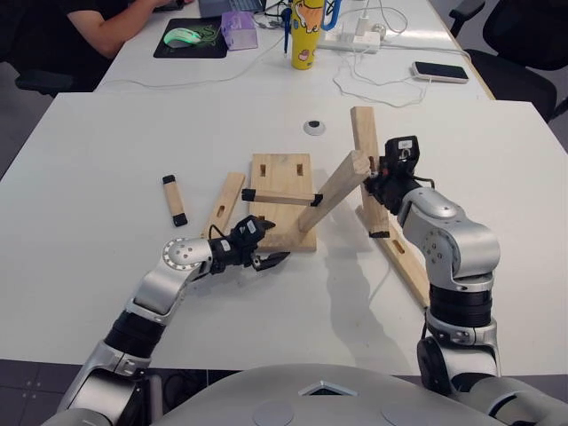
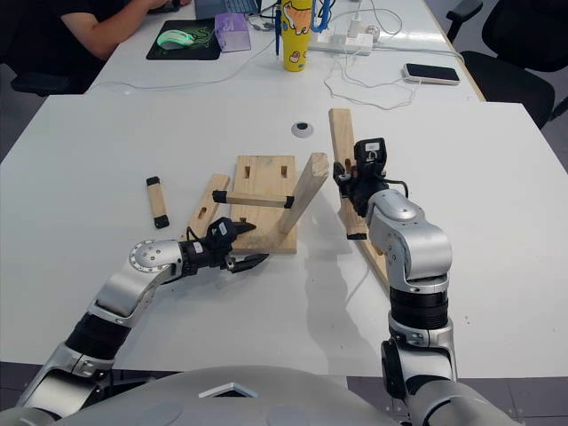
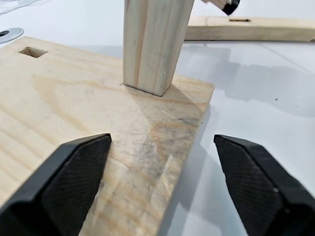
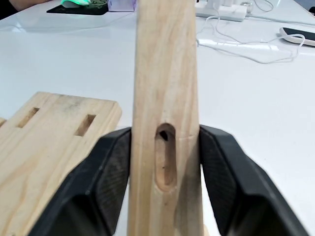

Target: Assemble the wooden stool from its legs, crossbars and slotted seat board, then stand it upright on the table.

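A wooden leg [image 1: 333, 191] leans at a slant, its lower end seated in a corner slot of the seat board [image 1: 282, 182], which lies flat on the white bench [image 1: 106, 160]. Pushed askew, the leg may jam or lever the unheld board up. The right hand [image 1: 377, 177] clamps a separate wooden piece. The left hand [image 1: 266, 244] hovers wide open and empty, straddling the board's near corner

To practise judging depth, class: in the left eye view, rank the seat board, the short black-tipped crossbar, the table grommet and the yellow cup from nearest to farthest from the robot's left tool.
From the left tool:
1. Seat board, directly at it.
2. Short crossbar, on its left.
3. Grommet, beyond the board.
4. Yellow cup, on the far table.
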{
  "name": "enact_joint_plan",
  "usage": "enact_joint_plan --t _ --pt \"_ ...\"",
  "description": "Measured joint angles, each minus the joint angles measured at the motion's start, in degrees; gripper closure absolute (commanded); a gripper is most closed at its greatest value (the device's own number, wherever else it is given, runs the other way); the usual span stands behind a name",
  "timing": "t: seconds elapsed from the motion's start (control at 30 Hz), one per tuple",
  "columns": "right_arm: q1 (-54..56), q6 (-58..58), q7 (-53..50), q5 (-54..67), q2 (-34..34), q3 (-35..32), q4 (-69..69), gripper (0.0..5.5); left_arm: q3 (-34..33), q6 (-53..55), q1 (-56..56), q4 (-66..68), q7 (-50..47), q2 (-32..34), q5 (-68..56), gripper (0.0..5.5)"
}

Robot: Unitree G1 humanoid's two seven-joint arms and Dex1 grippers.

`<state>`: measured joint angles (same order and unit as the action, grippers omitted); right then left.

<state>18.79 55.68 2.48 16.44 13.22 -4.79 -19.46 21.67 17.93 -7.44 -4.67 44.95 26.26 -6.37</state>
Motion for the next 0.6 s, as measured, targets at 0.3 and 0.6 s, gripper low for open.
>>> enact_joint_plan --t 0.3,0.6 --pt "2.12 -4.05 -0.19 0.04 -1.69 -2.54 1.92 3.46 4.12 3.56 -5.41 0.18 -3.71 -0.01 8.12 1.63" --pt "2.12 -5.39 -0.56 -0.42 -2.87 -2.77 1.91 3.46 4.44 14.04 -7.29 -2.47 -6.96 -4.11 9.16 1.63"
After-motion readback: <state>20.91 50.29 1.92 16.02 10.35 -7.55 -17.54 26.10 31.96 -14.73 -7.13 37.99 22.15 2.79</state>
